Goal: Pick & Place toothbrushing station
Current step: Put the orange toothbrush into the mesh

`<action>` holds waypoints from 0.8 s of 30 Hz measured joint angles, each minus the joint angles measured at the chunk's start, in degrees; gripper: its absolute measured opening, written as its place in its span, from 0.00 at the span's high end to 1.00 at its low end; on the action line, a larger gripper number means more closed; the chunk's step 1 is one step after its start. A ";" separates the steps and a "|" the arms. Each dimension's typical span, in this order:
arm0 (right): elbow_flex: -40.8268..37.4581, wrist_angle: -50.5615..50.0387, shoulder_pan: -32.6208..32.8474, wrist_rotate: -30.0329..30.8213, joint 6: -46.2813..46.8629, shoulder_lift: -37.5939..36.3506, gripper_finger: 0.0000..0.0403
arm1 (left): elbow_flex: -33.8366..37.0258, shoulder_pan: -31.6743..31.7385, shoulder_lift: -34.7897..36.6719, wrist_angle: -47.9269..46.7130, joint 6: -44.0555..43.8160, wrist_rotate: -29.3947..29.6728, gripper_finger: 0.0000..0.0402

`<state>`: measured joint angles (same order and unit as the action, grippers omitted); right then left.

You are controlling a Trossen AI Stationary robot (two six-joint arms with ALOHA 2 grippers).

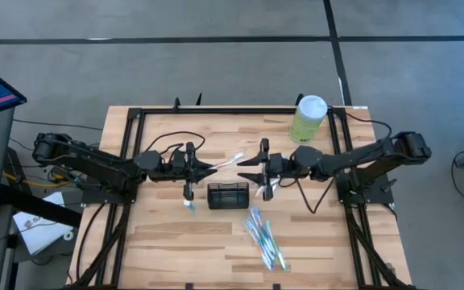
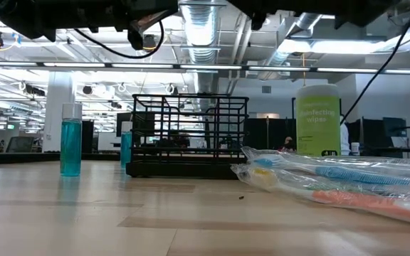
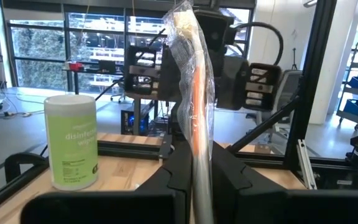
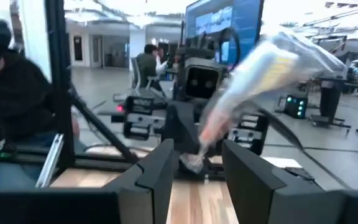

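The black wire-mesh holder (image 1: 225,196) stands on the table's middle and also shows in the low view (image 2: 189,135). My left gripper (image 1: 213,166) hovers just beyond it, shut on a toothbrush in a clear wrapper (image 3: 194,81), which points at my right gripper. My right gripper (image 1: 246,169) faces it from the right, open. In the right wrist view the wrapped toothbrush (image 4: 260,81) runs from my left gripper toward the camera, past my right gripper (image 4: 197,158). I cannot tell whether my right gripper touches it. My left gripper pinches the wrapped toothbrush between its two fingers, on the part of the wrapper (image 3: 199,168) that runs back between them. The fingers come level from the table's left and lie along the brush. The brush sticks out past the fingertips, lifted clear of the table.
Several wrapped toothbrushes (image 1: 264,238) lie near the front right and also show in the low view (image 2: 333,181). A pale-green wipes canister with a white lid (image 1: 308,118) stands at the far right. Two small blue bottles (image 2: 70,149) (image 2: 125,149) stand left of the holder. A black frame (image 1: 135,113) rims the table.
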<state>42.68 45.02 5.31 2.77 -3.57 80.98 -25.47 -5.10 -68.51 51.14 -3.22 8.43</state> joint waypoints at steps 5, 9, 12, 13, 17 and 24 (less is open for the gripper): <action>0.08 3.14 -1.09 -1.50 1.21 1.79 0.68 | 0.00 -0.20 0.00 0.30 1.07 0.02 0.96; 0.11 9.49 -1.85 -4.10 2.19 4.64 0.68 | -0.03 -0.28 -0.63 0.39 1.46 -0.04 0.96; 0.06 11.37 -2.44 -4.48 3.04 6.59 0.68 | -0.02 -0.28 -0.59 0.87 1.46 -0.07 0.96; 0.03 11.61 -2.63 -4.61 3.42 7.46 0.68 | -0.02 -0.28 -0.59 0.84 1.46 -0.07 0.95; 0.37 16.34 -3.24 -5.90 3.65 9.48 0.68 | -0.02 -0.28 -0.59 0.87 1.46 -0.09 0.95; 2.05 17.80 -3.93 -6.19 3.65 11.27 0.68 | -0.02 -0.28 -1.03 0.97 1.42 -0.24 0.95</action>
<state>44.73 62.81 1.38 -3.42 0.08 92.25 -25.50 -5.39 -69.54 52.11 -1.80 8.19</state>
